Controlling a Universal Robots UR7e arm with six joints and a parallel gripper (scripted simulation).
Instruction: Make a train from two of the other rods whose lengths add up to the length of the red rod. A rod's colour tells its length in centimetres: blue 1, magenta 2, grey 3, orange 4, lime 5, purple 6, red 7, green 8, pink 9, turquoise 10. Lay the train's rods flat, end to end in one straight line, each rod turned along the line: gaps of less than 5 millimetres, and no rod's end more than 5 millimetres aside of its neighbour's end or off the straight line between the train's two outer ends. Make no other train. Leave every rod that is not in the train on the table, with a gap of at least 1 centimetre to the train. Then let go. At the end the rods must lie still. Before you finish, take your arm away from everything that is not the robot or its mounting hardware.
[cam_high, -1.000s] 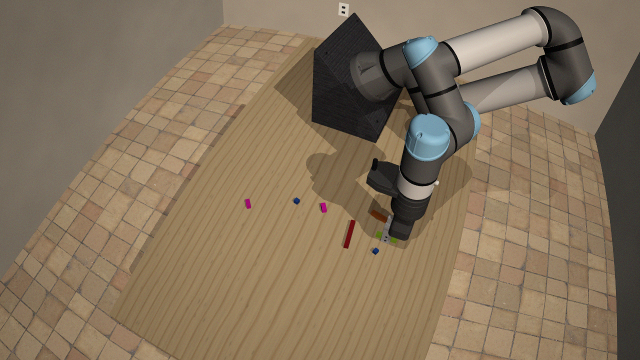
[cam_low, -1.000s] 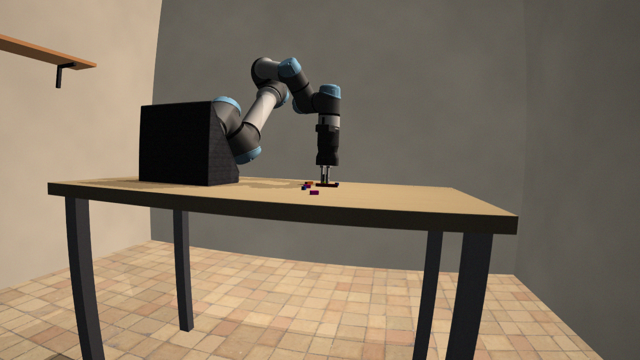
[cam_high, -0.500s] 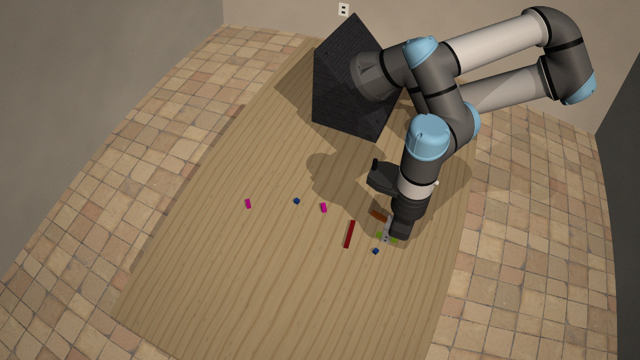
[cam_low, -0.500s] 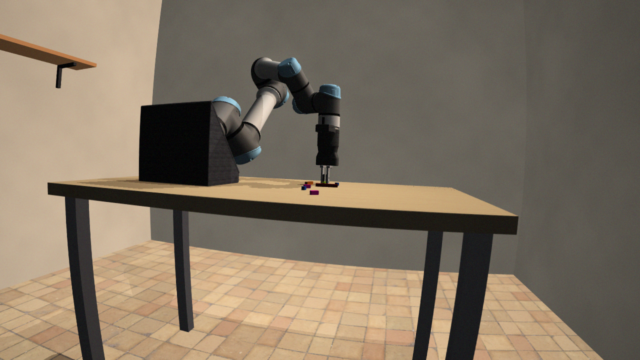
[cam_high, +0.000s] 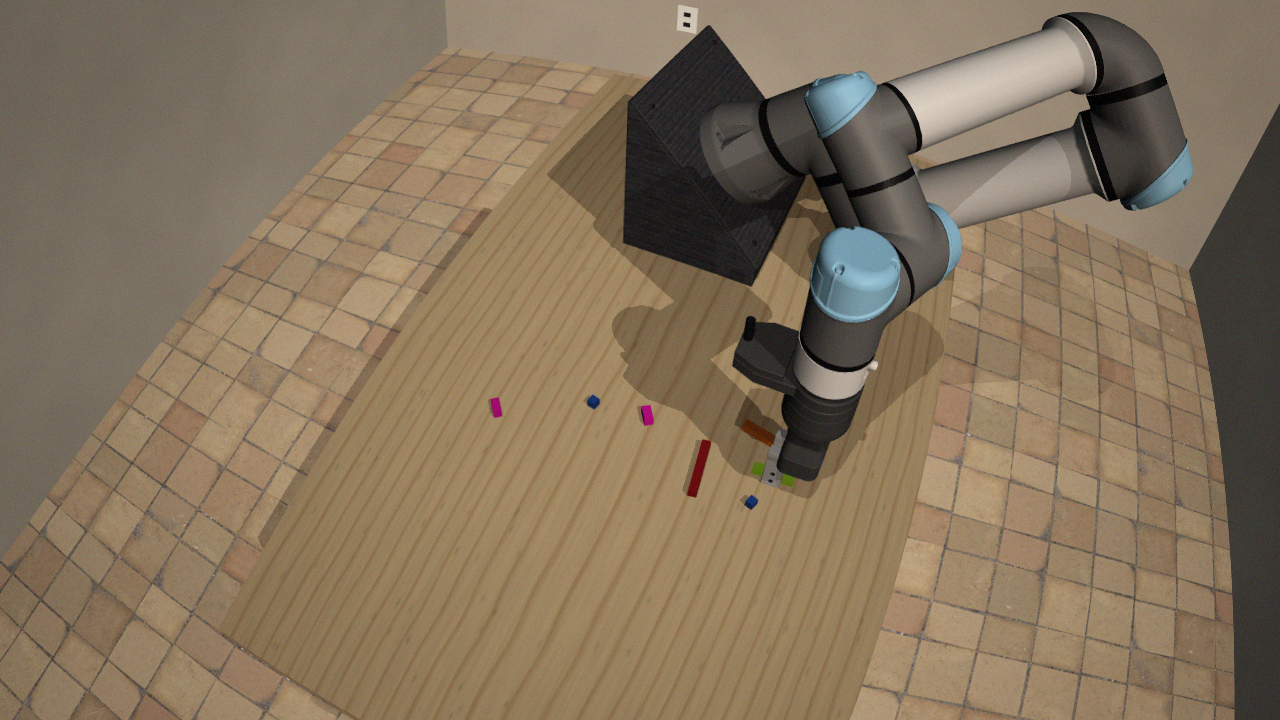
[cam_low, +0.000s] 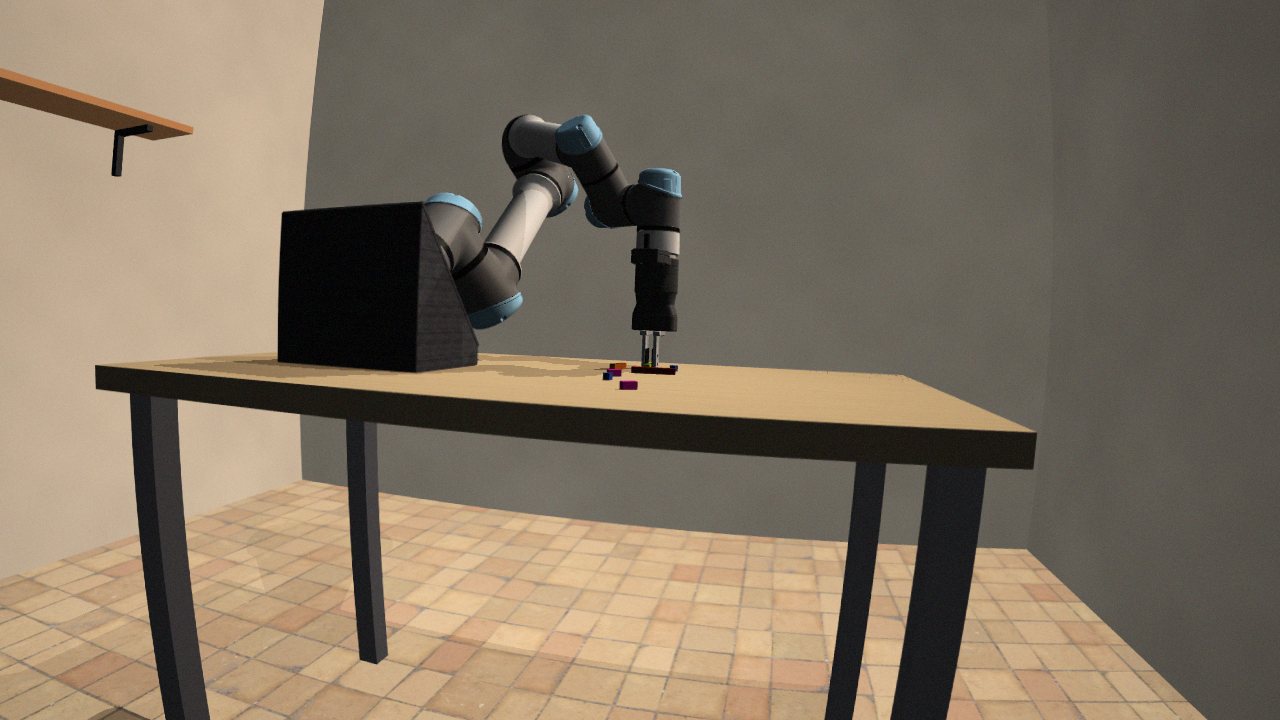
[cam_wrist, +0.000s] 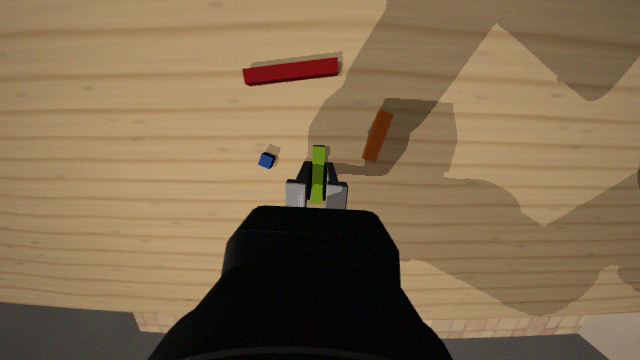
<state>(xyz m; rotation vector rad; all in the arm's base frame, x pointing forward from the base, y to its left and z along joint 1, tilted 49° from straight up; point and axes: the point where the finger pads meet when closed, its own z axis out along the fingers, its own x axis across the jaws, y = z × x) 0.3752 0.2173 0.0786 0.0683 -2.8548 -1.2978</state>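
Note:
My gripper (cam_wrist: 317, 173) is shut on the lime rod (cam_wrist: 318, 172), which lies flat on the table; it also shows in the top view (cam_high: 771, 472) under the fingers (cam_high: 771, 465). The red rod (cam_wrist: 290, 71) lies flat beyond it, also seen in the top view (cam_high: 699, 467). An orange rod (cam_wrist: 377, 135) lies in shadow to the right, also seen in the top view (cam_high: 756, 431). A blue cube (cam_wrist: 266, 160) sits just left of the fingers, also seen in the top view (cam_high: 750, 502). Two magenta rods (cam_high: 646, 414) (cam_high: 495, 407) and a second blue cube (cam_high: 592, 402) lie farther off.
A black wedge-shaped block (cam_high: 693, 161) holds the arm's base at the table's far end. The table edge (cam_wrist: 320, 307) runs close behind the gripper in the wrist view.

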